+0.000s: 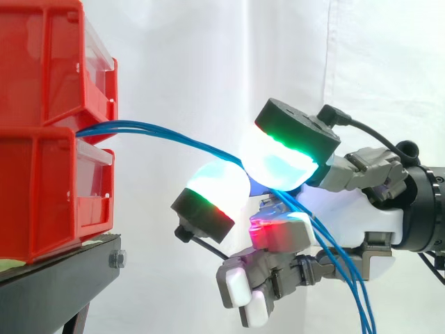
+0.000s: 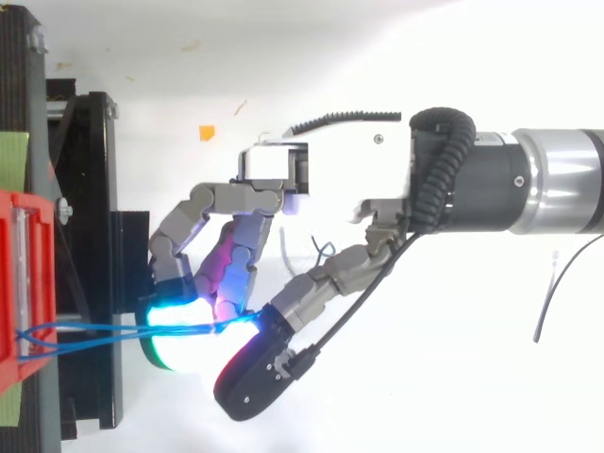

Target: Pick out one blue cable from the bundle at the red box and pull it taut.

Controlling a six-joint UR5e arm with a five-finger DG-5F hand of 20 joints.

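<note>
Thin blue cables [image 1: 139, 126] come out between the two stacked red bins [image 1: 42, 69] at the left and arch slightly, then slope down right to my hand [image 1: 375, 209]. The fingers are curled. The cables pass between two glowing pads [image 1: 278, 156], which close on them. Behind the hand the strands [image 1: 348, 278] hang down and leave the bottom edge. From above, the cables [image 2: 94, 330] cross from the red bin [image 2: 19, 274] to the cyan pad [image 2: 179, 326] of the hand [image 2: 321, 179]. I cannot tell how many strands are pinched.
The bins rest on a black stand [image 1: 55, 278] whose frame [image 2: 94, 189] lies just left of the fingers. A white curtain hangs behind. On the white floor below lie a small orange scrap [image 2: 206, 132] and a thin dark wire [image 2: 557, 293].
</note>
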